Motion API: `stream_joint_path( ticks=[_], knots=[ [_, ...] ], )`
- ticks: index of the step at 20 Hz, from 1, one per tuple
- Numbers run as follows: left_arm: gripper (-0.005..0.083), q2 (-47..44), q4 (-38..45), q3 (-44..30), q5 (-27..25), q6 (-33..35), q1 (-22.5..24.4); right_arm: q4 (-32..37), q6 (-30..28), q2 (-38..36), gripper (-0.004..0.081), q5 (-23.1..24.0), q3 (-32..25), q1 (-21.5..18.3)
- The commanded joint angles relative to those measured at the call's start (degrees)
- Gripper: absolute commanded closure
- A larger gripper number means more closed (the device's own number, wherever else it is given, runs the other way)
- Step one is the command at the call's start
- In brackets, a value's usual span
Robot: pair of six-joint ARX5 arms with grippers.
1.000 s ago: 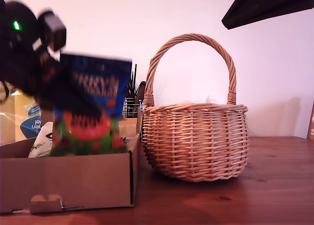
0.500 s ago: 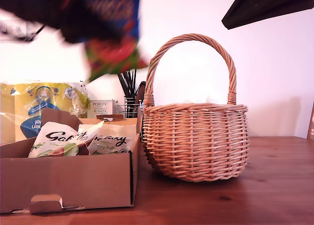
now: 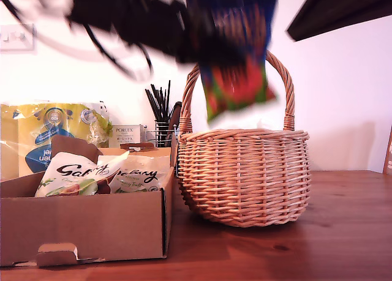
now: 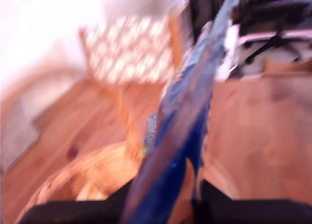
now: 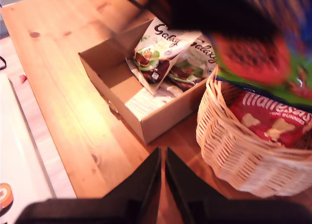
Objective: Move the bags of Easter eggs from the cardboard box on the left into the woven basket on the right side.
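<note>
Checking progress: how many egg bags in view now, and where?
4: one dark blue bag held above the woven basket, one red Maltesers bag inside it, two Galaxy bags in the cardboard box. More may be hidden.

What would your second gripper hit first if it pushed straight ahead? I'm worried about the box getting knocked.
Probably the bare wooden table between the cardboard box and the woven basket. My second gripper points into that gap; depth is unclear.

First arm blurred, stretched high across exterior view's top. My first gripper (image 4: 165,204) clamped on blue bag (image 3: 236,60). My second gripper (image 5: 162,177) held aloft, fingers pressed together, nothing between.
</note>
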Motion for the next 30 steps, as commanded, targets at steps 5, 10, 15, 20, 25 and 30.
stream_joint_path(
  ticks=[5, 10, 15, 20, 25, 30],
  knots=[
    [0.0788, 3.7, 5.1, -0.5, -2.3, -2.6, -0.8, -0.6, -0.4, -2.4, 0.0782, 0.6, 0.0, -0.3],
    [0.0756, 4.0, 5.3, -0.5, -2.2, -6.2, -0.9, -0.6, -1.0, -2.4, 0.0782, 0.6, 0.0, -0.3],
    [0.0627, 4.4, 8.0, -0.5, -4.5, -6.1, -1.5, -0.6, -1.3, -2.4, 0.0782, 0.6, 0.0, -0.3],
    [0.0503, 4.4, 9.3, -0.5, -5.9, -6.1, -2.0, -0.6, -1.2, -2.4, 0.0782, 0.6, 0.0, -0.3],
    [0.0520, 2.3, 9.3, 0.3, -6.4, -6.2, -2.0, -0.6, -1.3, -2.4, 0.0782, 0.6, 0.0, -0.3],
    [0.0799, -6.7, -3.5, 0.7, -5.7, -5.5, -1.8, -0.6, -1.5, -2.4, 0.0782, 1.9, 0.0, -0.3]
  ],
)
